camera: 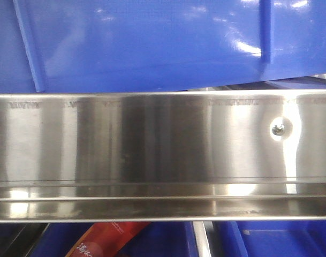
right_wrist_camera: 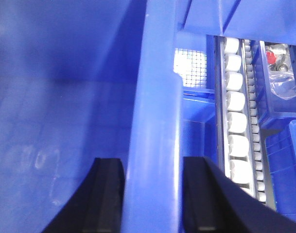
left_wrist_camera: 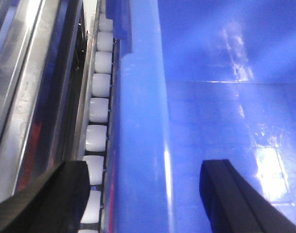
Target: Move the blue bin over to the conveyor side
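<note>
Blue bin (camera: 152, 43): filled the top of the front view. In each wrist view its thick rim (left_wrist_camera: 138, 121) ran bottom to top through mid-frame, with the glossy inner wall beside it.
Step in hand: judged to be taking a two-handed hold on opposite rims before any shift toward the conveyor, which showed in both wrist views.
Doing it well: the left side should close squarely on the rim, deep enough that the thick lip sits between the pads, before any pull. Both arms would then need to travel together and level, since a glossy plastic wall can slip or twist in a one-sided pinch. The outer finger also had little room beside the rollers.
Rail (camera: 152, 155): brushed steel, a band across the middle of the front view under the bin, hiding the bin's base.
Rollers (left_wrist_camera: 100, 87): a white row up the left of the left wrist view, just beside the rim's outer face.
Left gripper (left_wrist_camera: 145, 165): wide; its dark fingers (left_wrist_camera: 45, 199) in the lower corners straddled the rim with a gap on each side, and it held nothing.
Right gripper (right_wrist_camera: 152, 167): narrow, at bottom centre, fingers close against both faces of the rim, seemingly pinching it.
Screw (camera: 279, 128): toward the right of the rail, at mid-height.
</note>
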Robot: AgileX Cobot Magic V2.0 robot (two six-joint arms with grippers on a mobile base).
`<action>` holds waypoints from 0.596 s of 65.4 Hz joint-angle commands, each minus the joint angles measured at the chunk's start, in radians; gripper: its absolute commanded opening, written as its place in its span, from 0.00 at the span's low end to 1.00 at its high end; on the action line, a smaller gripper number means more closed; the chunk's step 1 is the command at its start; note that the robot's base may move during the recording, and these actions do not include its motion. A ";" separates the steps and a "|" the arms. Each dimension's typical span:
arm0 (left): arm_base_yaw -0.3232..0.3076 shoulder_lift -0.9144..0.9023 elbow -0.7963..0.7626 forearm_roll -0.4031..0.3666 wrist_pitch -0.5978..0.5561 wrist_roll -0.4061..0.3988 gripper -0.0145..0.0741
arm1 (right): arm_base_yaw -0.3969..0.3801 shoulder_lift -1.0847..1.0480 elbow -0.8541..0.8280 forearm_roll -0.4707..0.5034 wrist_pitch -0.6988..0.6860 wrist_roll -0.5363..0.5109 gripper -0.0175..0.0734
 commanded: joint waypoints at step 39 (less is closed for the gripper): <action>-0.003 -0.002 -0.008 0.002 -0.003 -0.007 0.15 | -0.002 0.003 -0.002 -0.008 -0.004 -0.009 0.11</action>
